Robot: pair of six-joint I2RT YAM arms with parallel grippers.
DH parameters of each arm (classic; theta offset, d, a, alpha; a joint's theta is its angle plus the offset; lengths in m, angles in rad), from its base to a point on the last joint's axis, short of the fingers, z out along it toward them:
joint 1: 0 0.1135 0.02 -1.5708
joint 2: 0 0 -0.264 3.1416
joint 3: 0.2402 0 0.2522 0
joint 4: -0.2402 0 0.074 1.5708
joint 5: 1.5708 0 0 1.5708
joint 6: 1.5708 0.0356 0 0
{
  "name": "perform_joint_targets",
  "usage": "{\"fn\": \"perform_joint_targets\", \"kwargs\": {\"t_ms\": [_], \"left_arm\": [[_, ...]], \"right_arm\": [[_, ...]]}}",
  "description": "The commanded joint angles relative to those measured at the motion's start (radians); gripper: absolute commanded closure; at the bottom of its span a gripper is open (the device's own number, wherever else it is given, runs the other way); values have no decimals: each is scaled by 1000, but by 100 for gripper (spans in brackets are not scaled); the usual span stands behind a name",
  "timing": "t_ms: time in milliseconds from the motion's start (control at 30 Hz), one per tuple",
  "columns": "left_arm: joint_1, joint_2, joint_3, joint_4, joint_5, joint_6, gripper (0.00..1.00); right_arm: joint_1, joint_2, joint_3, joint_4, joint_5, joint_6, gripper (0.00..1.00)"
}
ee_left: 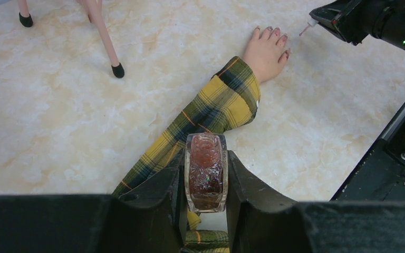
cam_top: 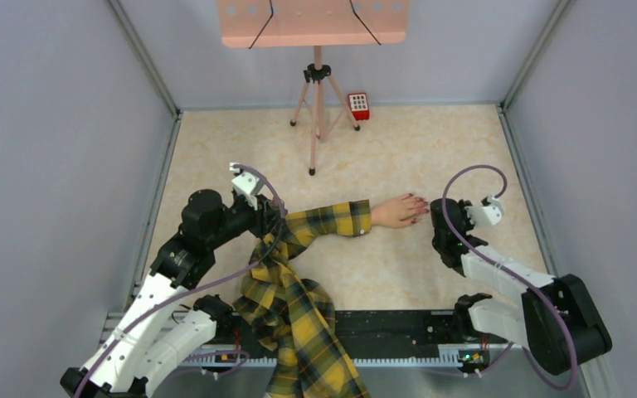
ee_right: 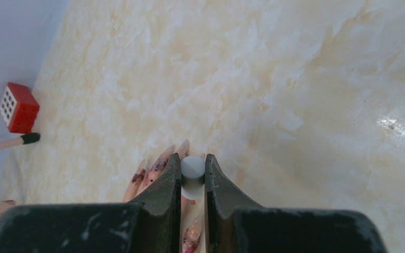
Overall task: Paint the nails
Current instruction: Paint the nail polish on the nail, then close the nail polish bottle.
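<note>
A pale mannequin hand (cam_top: 398, 211) in a yellow-black plaid sleeve (cam_top: 332, 220) lies flat on the table, its dark red nails (cam_top: 420, 204) pointing right. My left gripper (cam_top: 269, 217) rests over the sleeve and is shut on a clear glass bottle of dark red polish (ee_left: 206, 171). My right gripper (cam_top: 440, 217) is just right of the fingertips, shut on a grey-white brush cap (ee_right: 192, 169). In the left wrist view the brush tip (ee_left: 306, 28) hovers close beside the nails (ee_left: 277, 33). In the right wrist view the smeared red nails (ee_right: 157, 166) lie directly under my jaws.
A small red keypad box (cam_top: 358, 106) stands at the back, also in the right wrist view (ee_right: 18, 108). A pink tripod (cam_top: 317, 91) carrying a pink board (cam_top: 311, 21) stands behind the hand. A black rail (cam_top: 390, 330) runs along the near edge. Grey walls enclose the table.
</note>
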Motion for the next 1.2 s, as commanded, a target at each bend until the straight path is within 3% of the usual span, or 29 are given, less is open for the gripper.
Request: {"fn": "perform_joint_targets", "kwargs": {"t_ms": [0, 167, 333, 567, 733, 900, 1167], "left_arm": [[3, -18, 25, 40, -16, 1, 100], [2, -21, 23, 46, -21, -1, 100], [3, -33, 14, 89, 68, -12, 100], [2, 15, 62, 107, 99, -69, 100], [2, 82, 126, 108, 190, -101, 100], [0, 159, 190, 109, 359, -107, 100], [-71, 283, 186, 109, 700, -49, 100]], "right_arm": [[-25, -126, 31, -41, 62, -73, 100], [-28, -298, 21, -98, 67, -184, 100], [-27, -472, 31, -158, 26, -327, 100], [-27, -646, 54, -192, -163, -499, 100], [-26, -710, 75, -146, -407, -609, 100], [-26, -700, 86, -13, -767, -688, 100], [-21, -594, 71, 387, -1286, -565, 100]]}}
